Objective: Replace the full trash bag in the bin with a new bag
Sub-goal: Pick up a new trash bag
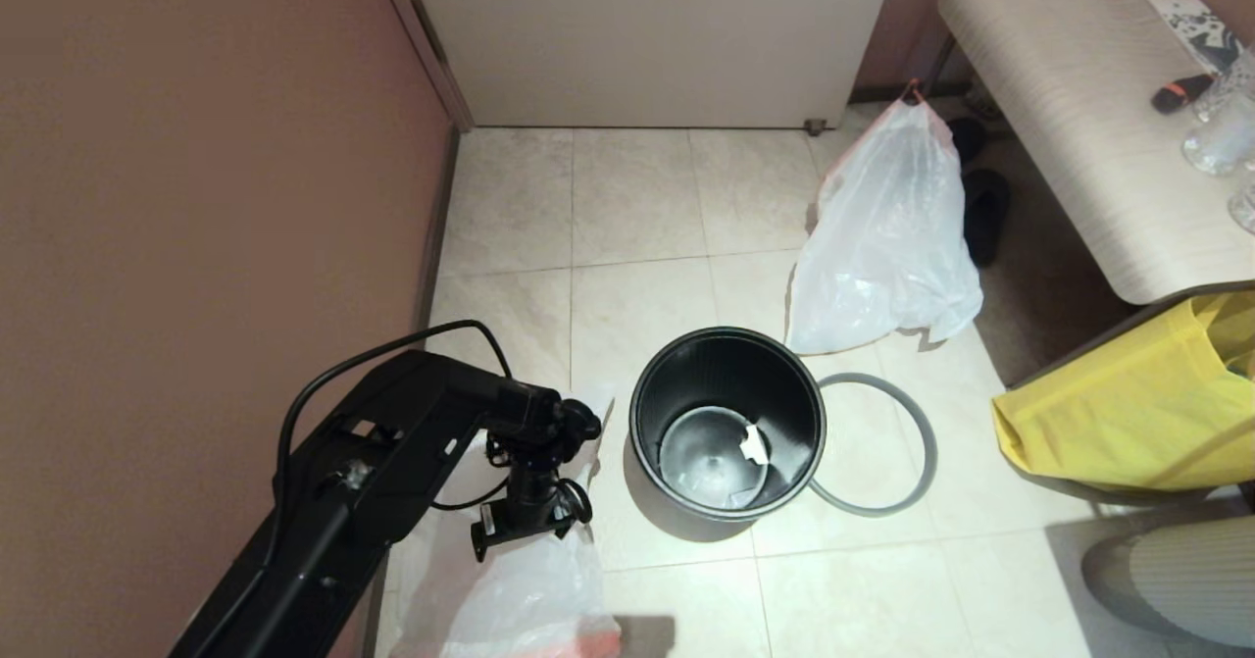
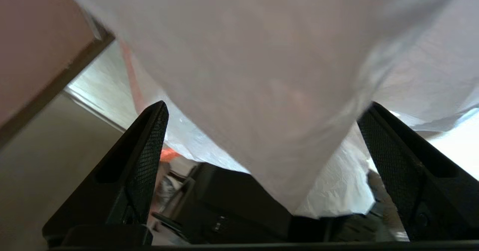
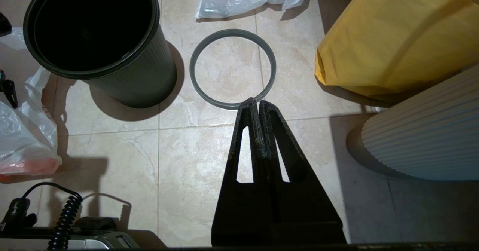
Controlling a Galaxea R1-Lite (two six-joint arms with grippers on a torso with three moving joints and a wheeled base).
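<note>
Tiled floor (image 1: 637, 197), unlined bin (image 1: 726, 423)

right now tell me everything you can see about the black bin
The bin is a small round black plastic wastebasket with a ribbed wall, standing upright on the tiled floor. It has no liner; a small white scrap lies on its glossy bottom. Its grey ring lies flat on the floor beside it, a short gap from the base. The full trash bag stands behind it, the new bag to its left.
</note>
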